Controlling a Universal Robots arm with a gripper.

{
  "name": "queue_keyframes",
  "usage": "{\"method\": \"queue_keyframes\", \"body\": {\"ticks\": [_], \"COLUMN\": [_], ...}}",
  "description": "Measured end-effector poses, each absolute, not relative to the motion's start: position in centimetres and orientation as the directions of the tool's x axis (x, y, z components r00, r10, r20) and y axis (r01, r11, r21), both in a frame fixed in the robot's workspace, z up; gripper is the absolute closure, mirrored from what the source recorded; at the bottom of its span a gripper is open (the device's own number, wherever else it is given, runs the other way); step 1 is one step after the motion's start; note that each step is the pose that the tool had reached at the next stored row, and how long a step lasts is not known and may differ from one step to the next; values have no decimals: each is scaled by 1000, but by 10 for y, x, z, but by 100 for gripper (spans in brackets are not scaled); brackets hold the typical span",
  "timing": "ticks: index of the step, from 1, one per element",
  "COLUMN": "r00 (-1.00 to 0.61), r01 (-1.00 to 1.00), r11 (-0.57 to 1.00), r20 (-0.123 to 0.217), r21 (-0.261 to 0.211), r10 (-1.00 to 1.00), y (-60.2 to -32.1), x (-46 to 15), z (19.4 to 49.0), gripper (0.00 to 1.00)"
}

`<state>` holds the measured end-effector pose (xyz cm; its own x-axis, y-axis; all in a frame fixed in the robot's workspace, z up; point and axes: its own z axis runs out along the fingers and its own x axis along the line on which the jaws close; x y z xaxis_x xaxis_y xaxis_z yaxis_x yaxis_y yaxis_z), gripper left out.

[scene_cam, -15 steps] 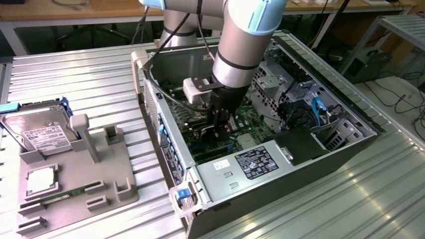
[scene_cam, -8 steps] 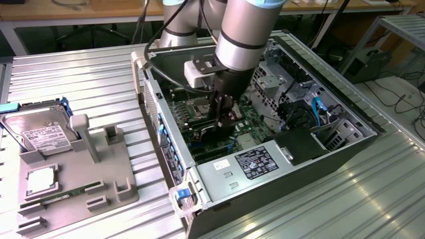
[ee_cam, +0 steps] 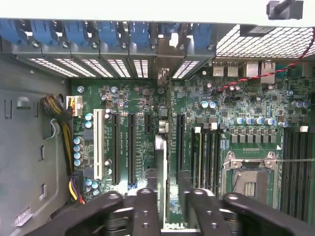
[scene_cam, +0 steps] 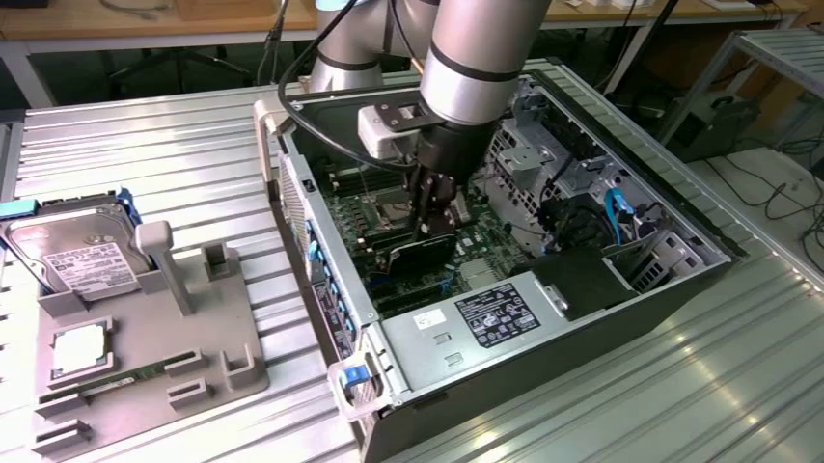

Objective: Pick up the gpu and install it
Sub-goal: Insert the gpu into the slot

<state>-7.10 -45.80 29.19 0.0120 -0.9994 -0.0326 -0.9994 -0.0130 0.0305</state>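
The gpu (scene_cam: 415,254) is a thin black card standing on edge on the green motherboard (scene_cam: 373,207) inside the open computer case (scene_cam: 670,289). My gripper (scene_cam: 433,217) reaches down into the case directly above it. In the wrist view the gpu (ee_cam: 161,162) appears edge-on as a narrow pale strip running toward the rear slot openings. My gripper (ee_cam: 168,192) straddles it, with one of its black fingers (ee_cam: 146,206) on each side. The jaws stand partly open, and a strip of green board shows between the card and one finger.
A grey parts fixture (scene_cam: 142,357) lies at the exterior view's left with a silver hard drive (scene_cam: 80,258), a CPU (scene_cam: 80,349) and a green memory stick (scene_cam: 129,374). The power supply (scene_cam: 496,313), drive cages and cables (scene_cam: 618,217) crowd the case. Black expansion slots (ee_cam: 115,147) and the CPU socket (ee_cam: 248,179) flank the card.
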Motion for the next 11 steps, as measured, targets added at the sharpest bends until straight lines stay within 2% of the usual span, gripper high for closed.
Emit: {"method": "queue_keyframes", "body": {"ticks": [1, 2, 4, 5, 11], "r00": [12, 12, 12, 12, 12], "r01": [-999, -999, -999, -999, -999], "r11": [-13, -13, -13, -13, -13], "r20": [-33, -33, -33, -32, -32], "r21": [31, 31, 31, 31, 31], "r10": [-999, -999, -999, -999, -999], "y": [-458, -458, -458, -458, -458], "x": [-71, -71, -71, -71, -71], "z": [292, 292, 293, 293, 294], "gripper": [73, 85, 85, 89, 89]}}
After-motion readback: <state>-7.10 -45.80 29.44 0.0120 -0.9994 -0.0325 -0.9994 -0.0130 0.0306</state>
